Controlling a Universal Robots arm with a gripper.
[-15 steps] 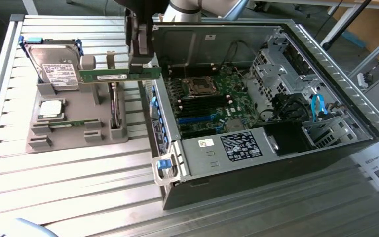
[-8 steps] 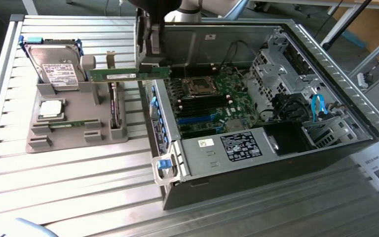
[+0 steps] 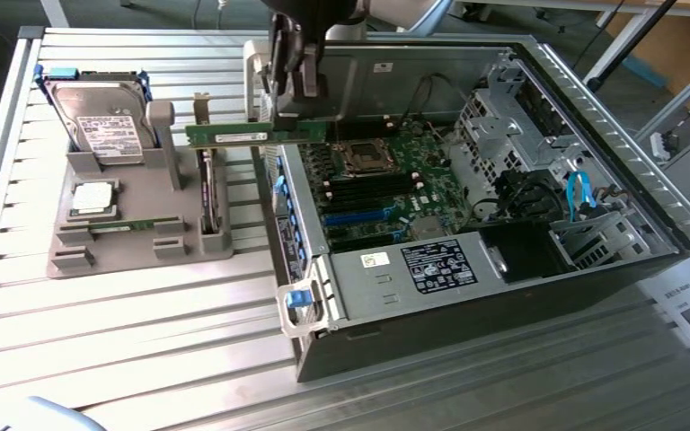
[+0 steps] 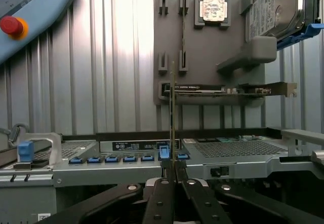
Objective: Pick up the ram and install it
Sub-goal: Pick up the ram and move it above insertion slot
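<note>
item: ram, pinched near one end in my jaws, upper centre of frame, above computer case. risk: stick could tilt, miss memory slots.

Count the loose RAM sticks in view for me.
2: one ram gripped in the jaws above the case edge; second ram on the grey holder near the processor. Motherboard slots may hide more.

Exterior view, from the ram: open motherboard at 4 o'clock; case wall at 6; parts stand at 8.
</note>
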